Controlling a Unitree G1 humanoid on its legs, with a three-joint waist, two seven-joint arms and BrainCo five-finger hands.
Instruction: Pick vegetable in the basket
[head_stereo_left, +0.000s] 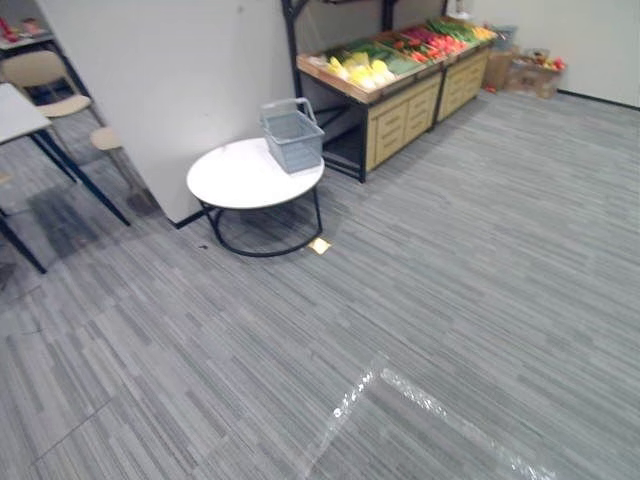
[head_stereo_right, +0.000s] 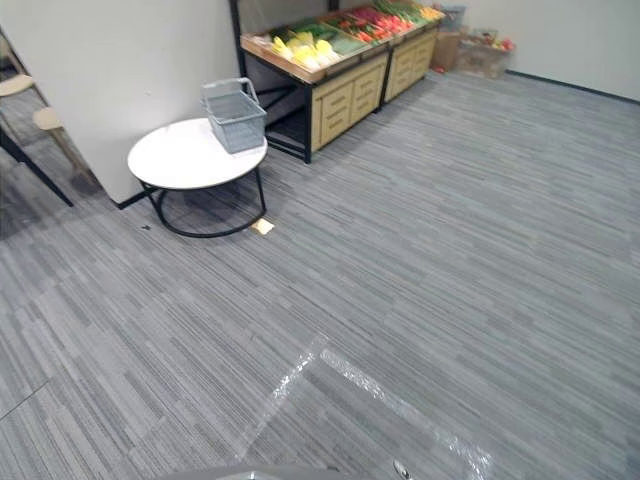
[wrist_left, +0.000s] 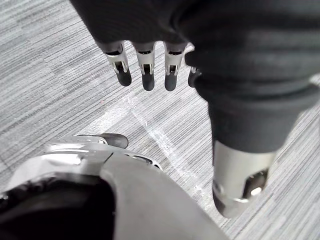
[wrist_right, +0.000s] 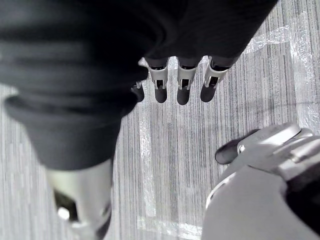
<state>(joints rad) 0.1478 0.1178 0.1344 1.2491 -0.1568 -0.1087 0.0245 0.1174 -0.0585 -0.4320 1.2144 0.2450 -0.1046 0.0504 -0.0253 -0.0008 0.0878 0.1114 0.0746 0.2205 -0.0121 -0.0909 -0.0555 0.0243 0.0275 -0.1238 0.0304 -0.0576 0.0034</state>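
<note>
Head view, looking down across grey striped carpet (head_stereo_left: 450, 300).

Basket (head_stereo_left: 293, 137): grey plastic, handle raised, standing upright on the round white worktop (head_stereo_left: 235, 180) near its 2 o'clock rim. From where I stand it is far off at about 11 o'clock.

Vegetables (head_stereo_left: 365, 70): yellow, green and red, lying in the open top trays of a wooden stand (head_stereo_left: 400, 110) with drawer fronts. The stand is at 12 to 1 o'clock, against the back wall, just beyond the worktop and well apart from both hands. I cannot tell the kinds of vegetable at this range.

Left hand (wrist_left: 147, 67): hangs over bare carpet, fingers (wrist_left: 171, 70) straight and loosely spread, thumb apart, nothing in its grasp.

Right hand (wrist_right: 182, 82): the same, fingers (wrist_right: 212, 82) straight and slack over carpet, thumb held off to the side, nothing held.

Other items: a small yellow scrap (head_stereo_left: 319, 245) on the floor just by the worktop's frame at 5 o'clock. A strip of clear tape (head_stereo_left: 400, 385) forms a corner on the carpet near me at 6 o'clock. A chair (head_stereo_left: 45, 75) at 10 o'clock. A cardboard box (head_stereo_left: 530, 75) on the floor past the stand at 2 o'clock.
</note>
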